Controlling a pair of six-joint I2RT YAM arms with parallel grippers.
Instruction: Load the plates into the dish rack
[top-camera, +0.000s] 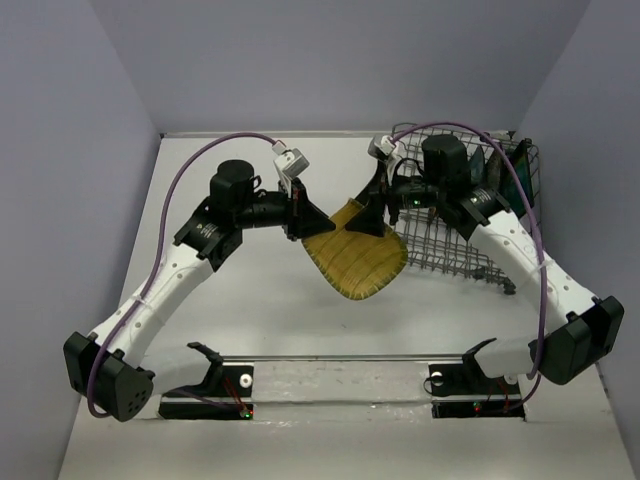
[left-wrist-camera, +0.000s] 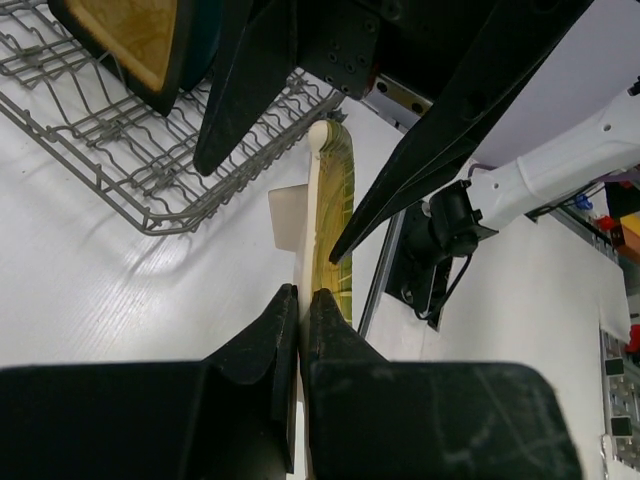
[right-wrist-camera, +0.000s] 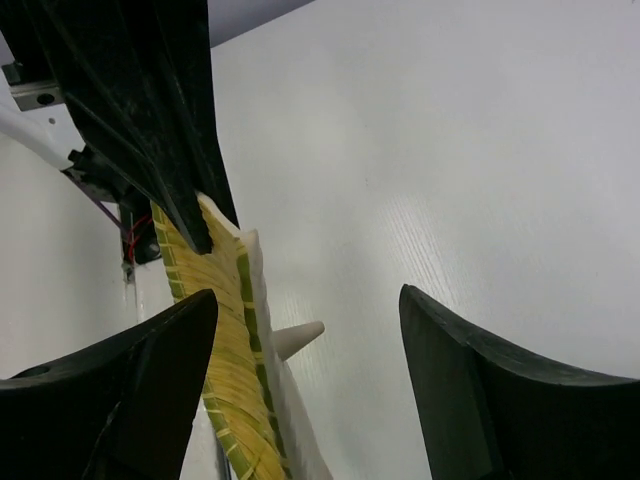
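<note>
A: Top view: my left gripper (top-camera: 303, 222) pinches the left edge of the yellow-tan gridded squarish plate (top-camera: 355, 262), which hangs just left of the grey wire dish rack (top-camera: 470, 250).

B: Left wrist: pinch confirmed. Plate is edge-on, its long axis running away from me.

A: Right wrist: right gripper (right-wrist-camera: 305, 295) is spread, straddling the far rim. It's nearer the rack, so I judge a handover comes next.

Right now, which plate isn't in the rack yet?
The yellow-tan gridded plate: the left gripper is shut on its edge, left of the dish rack. The other plates in view stand inside the rack.
</note>
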